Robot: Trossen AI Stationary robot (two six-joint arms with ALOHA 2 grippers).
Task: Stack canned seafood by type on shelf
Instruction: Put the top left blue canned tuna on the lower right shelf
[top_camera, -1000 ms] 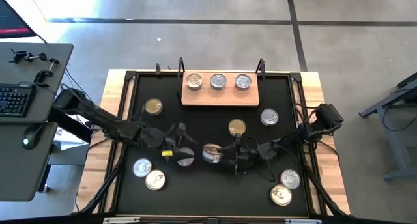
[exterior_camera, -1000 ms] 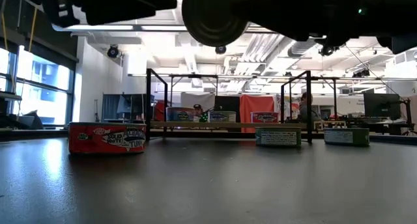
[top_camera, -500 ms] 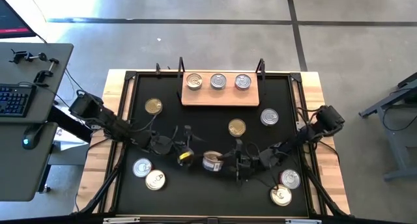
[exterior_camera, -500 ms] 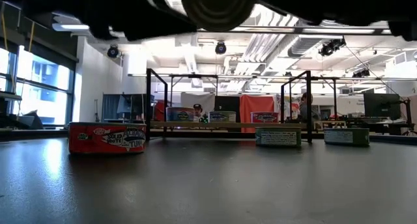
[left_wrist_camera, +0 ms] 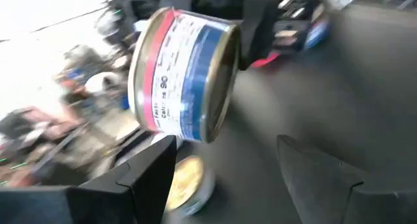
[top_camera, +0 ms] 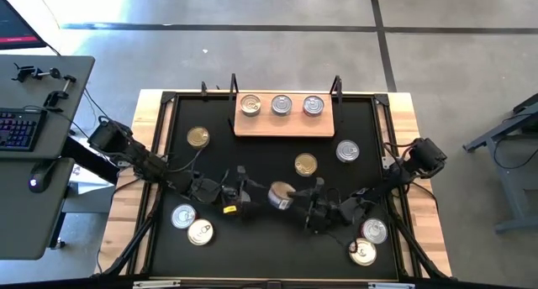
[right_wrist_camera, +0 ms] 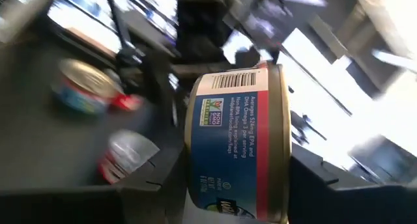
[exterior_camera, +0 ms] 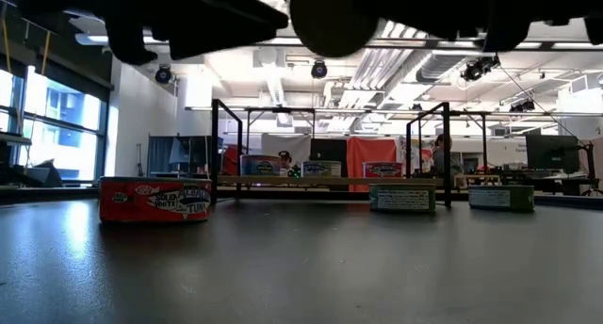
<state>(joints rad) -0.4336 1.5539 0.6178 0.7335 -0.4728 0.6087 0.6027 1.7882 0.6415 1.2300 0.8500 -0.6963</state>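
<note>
Right fingers (right_wrist_camera: 163, 185): clamped on a red-white-and-blue tin (right_wrist_camera: 238, 142), one dark finger on each flat face, the tin turned on edge with its label and barcode showing.
Held tin: in the high view it sat above the middle of the black mat, between the two arms (top_camera: 281, 194); in the low view it hung as a dark disc overhead (exterior_camera: 344, 13).
Left fingers (left_wrist_camera: 150, 172): spread open, empty, with the held tin just ahead of them and not touched.
Right gripper (top_camera: 304, 207): just right of the held tin, arm running off to the tabletop's right edge.
Left gripper (top_camera: 250, 197): just left of the held tin, arm reaching in from the left edge.
Shelf (top_camera: 284, 123): light-wood board at the far side of the mat, carrying three silver-lidded tins (top_camera: 281, 105) in one row, not stacked.
Loose tins: a gold-lidded one (top_camera: 197, 137) at the left, another gold one (top_camera: 306, 164) near the middle, a silver one (top_camera: 348, 150) right of it.
Near corners: two tins (top_camera: 192, 224) at the left, two (top_camera: 368, 241) at the right.
</note>
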